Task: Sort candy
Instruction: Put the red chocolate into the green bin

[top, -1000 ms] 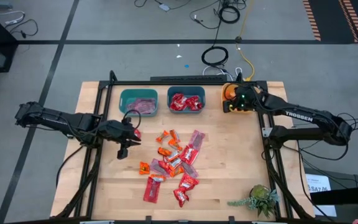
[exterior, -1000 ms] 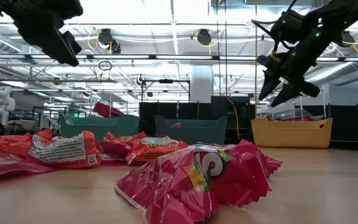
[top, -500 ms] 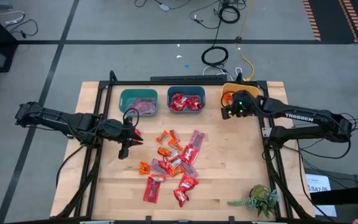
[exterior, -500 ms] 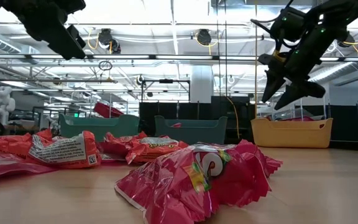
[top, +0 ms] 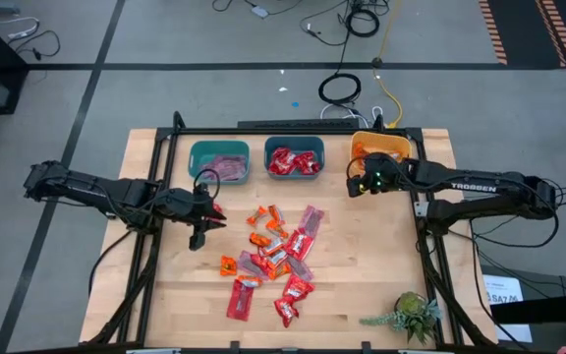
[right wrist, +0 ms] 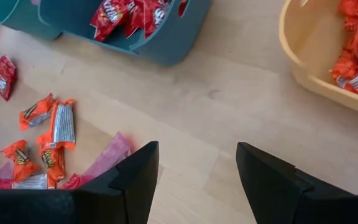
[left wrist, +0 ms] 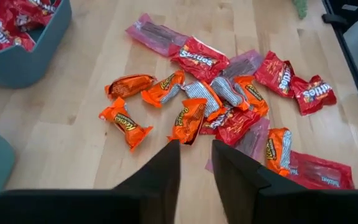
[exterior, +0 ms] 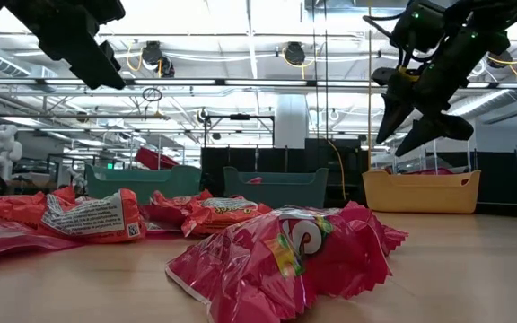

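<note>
Seemingly light, crinkly and slippery, the candy [top: 273, 258] lies heaped mid-counter [top: 362, 275] (best pinched across a wrapper's flat middle), with the left end effector [top: 200, 218] narrowly parted beside it, the right end effector [top: 360, 182] wide, both empty.

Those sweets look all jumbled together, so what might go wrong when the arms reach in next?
The candy pile overlaps heavily, so the left gripper might pinch two wrappers of different colours at once. The right gripper hangs open beside the yellow bin and the teal bin; swinging low, it might clip a rim.
</note>
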Tool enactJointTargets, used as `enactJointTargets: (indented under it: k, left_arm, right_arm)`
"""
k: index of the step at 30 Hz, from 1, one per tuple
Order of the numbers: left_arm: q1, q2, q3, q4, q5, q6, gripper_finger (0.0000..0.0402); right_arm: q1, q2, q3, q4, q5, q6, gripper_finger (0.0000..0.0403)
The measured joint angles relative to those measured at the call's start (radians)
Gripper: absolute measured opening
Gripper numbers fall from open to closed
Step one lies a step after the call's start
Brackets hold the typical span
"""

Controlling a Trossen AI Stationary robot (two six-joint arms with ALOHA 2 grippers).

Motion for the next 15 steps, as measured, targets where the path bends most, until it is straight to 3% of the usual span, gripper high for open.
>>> enactJointTargets:
  k: [8,15]
  left_arm:
    - [0.0,0.0,0.0,-0.007,-0.09,0.003,0.0209]
    - [0.0,0.0,0.0,-0.005,-0.089,0.003,0.0219]
  right_arm:
    - [0.067,0.0,0.0,-0.044,0.045,0.055,0.0208]
    - [0.095,0.0,0.0,-0.17,0.035,-0.011,0.0208]
